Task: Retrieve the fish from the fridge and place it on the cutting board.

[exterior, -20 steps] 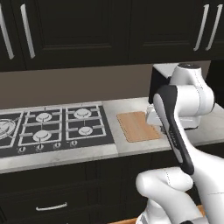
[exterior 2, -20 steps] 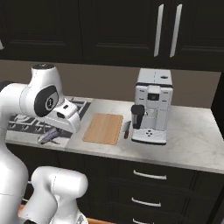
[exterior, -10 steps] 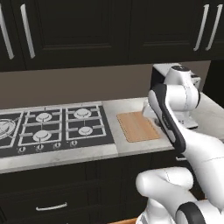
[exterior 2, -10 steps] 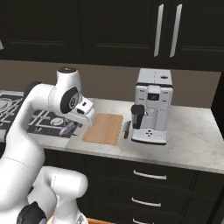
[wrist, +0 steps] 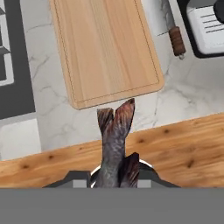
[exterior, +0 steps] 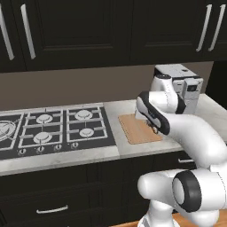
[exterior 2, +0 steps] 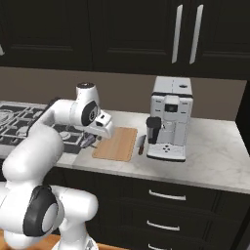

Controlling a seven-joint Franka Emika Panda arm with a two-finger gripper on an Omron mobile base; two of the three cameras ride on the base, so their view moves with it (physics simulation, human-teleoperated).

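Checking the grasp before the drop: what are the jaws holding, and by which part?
The fish, gripped at its body end; its forked tail sticks out toward the cutting board.

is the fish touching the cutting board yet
Apart. In the hand view the fish hangs from the pincer, tail short of the cutting board, with bare counter between them.

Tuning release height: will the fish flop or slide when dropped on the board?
The fish sticks out straight from the pincer, tail unsagging, so probably stiff. Its flat slender body likely won't roll. The cutting board looks smooth, so some sliding is possible; release low.
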